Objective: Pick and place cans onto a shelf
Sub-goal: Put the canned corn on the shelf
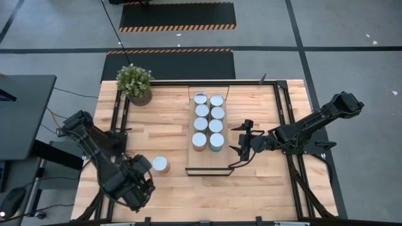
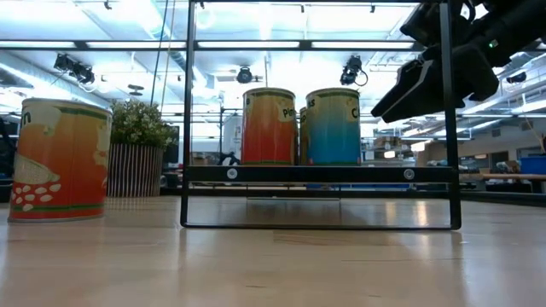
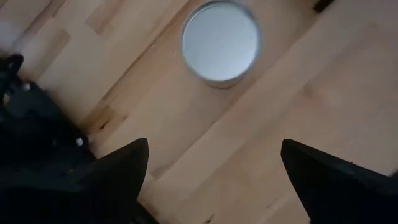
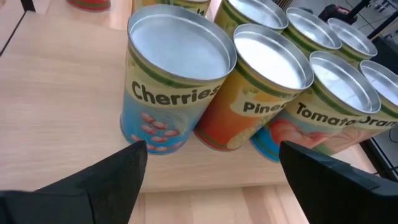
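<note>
Eight cans (image 1: pixel 208 121) in two rows on the shelf (image 1: pixel 210 164), ninth can (image 1: pixel 161 164) on the table (image 1: pixel 169 125) beside the released left gripper (image 1: pixel 148 177), right gripper (image 1: pixel 240 141) spread, empty, beside the shelf

We see eight cans (image 1: pixel 208 122) on the shelf (image 1: pixel 210 164), two abreast in four rows, filling its far part. The ninth can (image 1: pixel 161 164) sits alone on the counter (image 1: pixel 169 119), left of the shelf's near end. The plant (image 1: pixel 135 83) is at the far left corner. Right gripper (image 1: pixel 240 140) is just right of the shelf; left gripper (image 1: pixel 143 177) is beside the lone can.
</note>
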